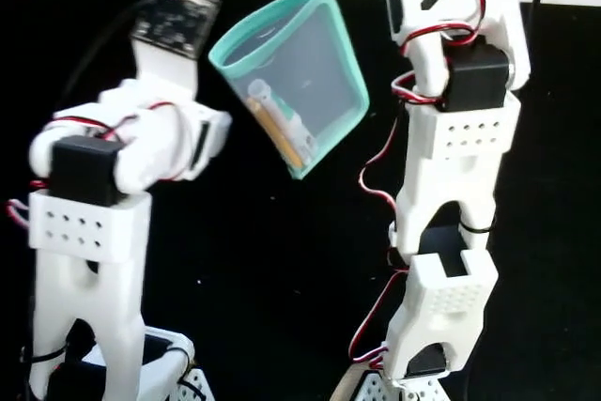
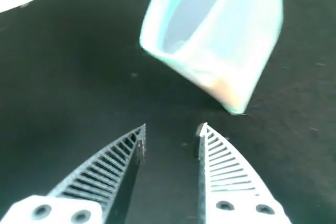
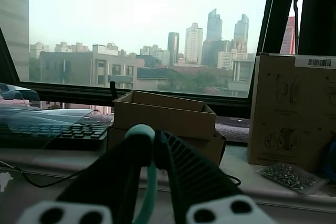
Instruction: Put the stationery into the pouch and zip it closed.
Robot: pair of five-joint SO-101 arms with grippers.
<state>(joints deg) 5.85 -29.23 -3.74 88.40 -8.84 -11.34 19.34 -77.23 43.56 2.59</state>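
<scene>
Hanging at a slant over the black table (image 1: 263, 260), the teal-edged pouch (image 1: 300, 72) sits between the two arms. Its mouth gapes toward the upper left.

On the left, the left gripper (image 2: 172, 129) is released. Its ribbed fingers stand apart with nothing between them, aimed at the low corner of the pouch and just short of it.

In the middle, the stationery (image 1: 280, 129) is already inside. A couple of pen-like sticks, one pale and one orange-yellow, lie against the lower seam and run down into the bottom corner. Whether that corner touches the table I cannot tell.

On the right, the right gripper (image 3: 155, 142) is clenched on the zip pull (image 3: 140, 132), the teal loop pinched between its dark fingers. The whole pouch appears to dangle from that one hold.

By my reading, filling is done and zipping is what remains. The main risk is that the pouch hangs from the slider alone. A tug on the pull with nothing bracing the far end would most likely drag or swing the bag without closing it. A swing with the mouth open could tip the sticks toward the opening and spill them. The left gripper has to take a firm bite on the fabric edge or corner. A pinch on the slick clear wall could slide off, and a clamp across the sticks could jam them against the zip line.
</scene>
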